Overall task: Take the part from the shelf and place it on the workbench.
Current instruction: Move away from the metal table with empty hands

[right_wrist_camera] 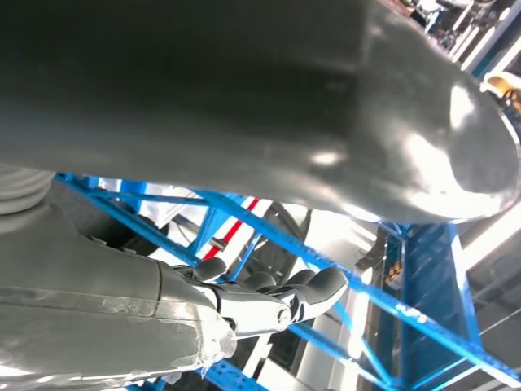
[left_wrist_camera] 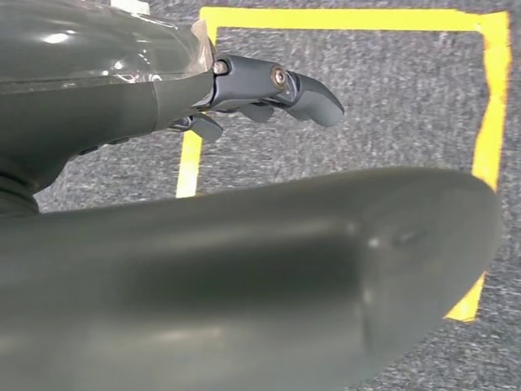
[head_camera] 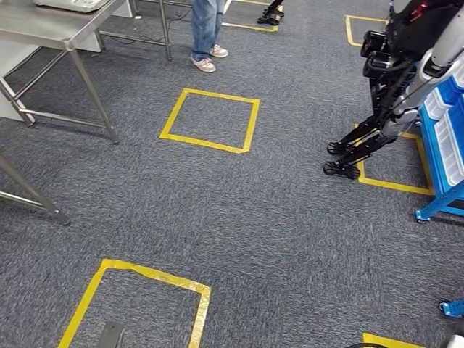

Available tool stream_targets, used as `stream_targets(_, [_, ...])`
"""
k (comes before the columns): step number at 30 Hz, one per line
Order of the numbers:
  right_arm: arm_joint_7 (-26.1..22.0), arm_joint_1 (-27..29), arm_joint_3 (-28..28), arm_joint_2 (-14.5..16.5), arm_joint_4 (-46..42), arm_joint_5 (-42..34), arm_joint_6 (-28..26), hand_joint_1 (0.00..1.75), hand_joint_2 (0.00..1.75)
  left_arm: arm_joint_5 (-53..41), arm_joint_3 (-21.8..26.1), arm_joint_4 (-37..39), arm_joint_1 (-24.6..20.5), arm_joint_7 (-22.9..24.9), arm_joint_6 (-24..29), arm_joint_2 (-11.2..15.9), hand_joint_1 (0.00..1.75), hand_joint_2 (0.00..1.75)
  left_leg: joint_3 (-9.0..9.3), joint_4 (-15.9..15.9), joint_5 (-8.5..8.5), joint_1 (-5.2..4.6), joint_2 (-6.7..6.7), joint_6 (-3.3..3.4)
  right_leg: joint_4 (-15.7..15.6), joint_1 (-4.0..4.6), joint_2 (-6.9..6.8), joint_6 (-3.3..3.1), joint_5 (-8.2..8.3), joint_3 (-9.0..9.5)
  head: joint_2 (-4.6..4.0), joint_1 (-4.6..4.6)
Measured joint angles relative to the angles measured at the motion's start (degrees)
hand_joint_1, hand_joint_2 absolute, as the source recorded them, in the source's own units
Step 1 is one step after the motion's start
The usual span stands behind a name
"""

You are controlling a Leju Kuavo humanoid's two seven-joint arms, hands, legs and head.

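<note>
Head view: you are looking down on a grey carpet (head_camera: 262,217) marked with yellow tape squares (head_camera: 210,119). A steel workbench (head_camera: 52,32) stands at upper left, with a white device resting on its top at the frame edge. A person (head_camera: 206,32) in jeans and pale shoes stands just beyond the nearest far square. At right, a blue shelf (head_camera: 443,145) on a wheeled base carries white-fronted bins. Another robot (head_camera: 394,80), dark-bodied with a silver arm, stands close against the shelf, its feet on the edge of a taped square. You cannot pick out the part in this view; the bin contents are too small to tell.

Left wrist view: the left hand (left_wrist_camera: 184,187) is seen from close behind. The thick grey thumb runs across the lower frame, and the dark fingers (left_wrist_camera: 277,85) extend nearly straight, well apart from the thumb. Nothing lies between them; the hand is spread and holds nothing. Below it you see carpet and a yellow tape outline.

Right wrist view: the right hand (right_wrist_camera: 203,236) shows its thumb across the top and its dark fingers (right_wrist_camera: 295,297) lightly curved, separated from the thumb, with nothing held. Behind them run the blue struts of the shelf frame (right_wrist_camera: 430,326), near the hand but not touching it. No part can be made out on the shelf here.
</note>
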Motion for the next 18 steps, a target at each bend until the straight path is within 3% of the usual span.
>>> stream_targets(2, [0.0, 0.0, 0.0, 0.0, 0.0, -0.1, 0.0, 0.00, 0.00, 0.0, 0.0, 0.0, 0.0, 0.0, 0.0, 0.0, 0.00, 0.00, 0.22, -0.1, -0.25, -0.02, 0.61, -0.63, -1.6, 0.60, -0.26, -0.68, -0.13, 0.65, 0.00, -0.05])
stream_targets(5, [0.0, 0.1, -0.1, 0.1, 0.0, -0.3, 0.1, 0.00, 0.00, 0.0, 0.1, 0.0, -0.2, -0.1, -0.1, -0.1, 0.00, 0.00, 0.59, 0.2, -1.18, 0.26, 0.68, -1.46, -2.5, 0.61, 0.99, -1.85, 0.20, 1.10, 0.01, -0.11])
stream_targets(7, [-0.1, 0.0, -0.2, 0.2, -0.1, -0.4, 0.1, 0.00, 0.00, 0.0, 0.1, 0.0, -0.2, -0.1, -0.1, -0.2, 0.00, 0.00, -1.36, 5.0, -4.05, 0.25, -0.95, -1.53, -3.3, 0.37, 1.68, -2.58, 0.44, 1.72, 0.00, -0.23])
stream_targets(9, [-0.1, 0.0, -0.3, 0.3, 0.0, -0.5, 0.1, 0.00, 0.00, 0.0, 0.2, 0.0, 0.0, -0.1, -0.1, -0.2, 0.00, 0.00, -5.33, 12.8, -7.20, 0.14, -2.02, -1.49, -3.3, 0.47, 2.61, -2.95, 0.32, 1.90, 0.01, -0.29])
stream_targets(10, [-0.1, 0.0, -0.3, 0.4, 0.1, -0.5, 0.1, 0.00, 0.00, 0.0, 0.2, 0.0, 0.1, -0.1, -0.1, -0.2, 0.00, 0.00, -6.81, 15.3, -7.60, 0.13, -2.17, -1.49, -3.3, 0.53, 3.22, -3.01, 0.23, 2.00, 0.01, -0.30])
stream_targets(11, [-0.1, 0.0, -0.3, 0.4, 0.1, -0.6, 0.1, 0.00, 0.00, 0.1, 0.2, 0.0, 0.2, -0.1, -0.1, -0.2, 0.00, 0.00, -7.30, 15.5, -6.73, 0.14, -2.24, -1.48, -3.2, 0.57, 3.85, -3.01, 0.12, 2.14, 0.01, -0.30])
stream_targets(12, [-0.1, 0.0, -0.3, 0.4, 0.1, -0.6, 0.1, 0.00, 0.00, 0.1, 0.2, 0.0, 0.2, -0.1, -0.1, -0.2, 0.00, 0.00, -6.70, 13.4, -4.75, 0.16, -2.35, -1.43, -3.1, 0.57, 4.50, -2.94, -0.04, 2.33, 0.00, -0.29])
stream_targets(14, [-0.1, 0.0, -0.3, 0.4, 0.2, -0.7, 0.1, 0.00, 0.00, 0.1, 0.2, 0.0, 0.2, -0.1, -0.1, -0.1, 0.00, 0.00, -3.91, 6.0, -0.26, 0.30, -3.77, -1.31, -2.5, 0.59, 5.68, -2.56, -0.61, 2.54, 0.00, -0.29])
stream_targets(15, [-0.1, 0.0, -0.3, 0.4, 0.2, -0.7, 0.1, 0.00, 0.00, 0.1, 0.3, 0.0, 0.2, -0.1, -0.1, -0.1, 0.00, 0.00, -2.79, 3.1, 0.92, 0.38, -4.68, -1.20, -2.1, 0.60, 6.19, -2.30, -0.88, 2.41, 0.00, -0.27])
stream_targets(17, [-0.3, 0.0, -0.3, 0.4, 0.2, -0.7, 0.1, 0.00, 0.00, 0.1, 0.3, 0.0, 0.2, -0.1, 0.0, 0.0, 0.00, 0.00, -2.07, 1.3, 0.97, 0.30, -5.82, -0.87, -1.6, 0.51, 7.02, -1.71, -1.09, 1.93, 0.01, -0.25])
stream_targets(18, [-0.4, 0.1, -0.3, 0.4, 0.2, -0.7, 0.1, 0.00, 0.00, 0.1, 0.3, 0.0, 0.2, -0.1, 0.0, 0.0, 0.00, 0.00, -2.03, 1.1, 0.99, 0.25, -5.59, -0.60, -1.6, 0.38, 7.43, -1.44, -1.07, 1.78, 0.01, -0.25])
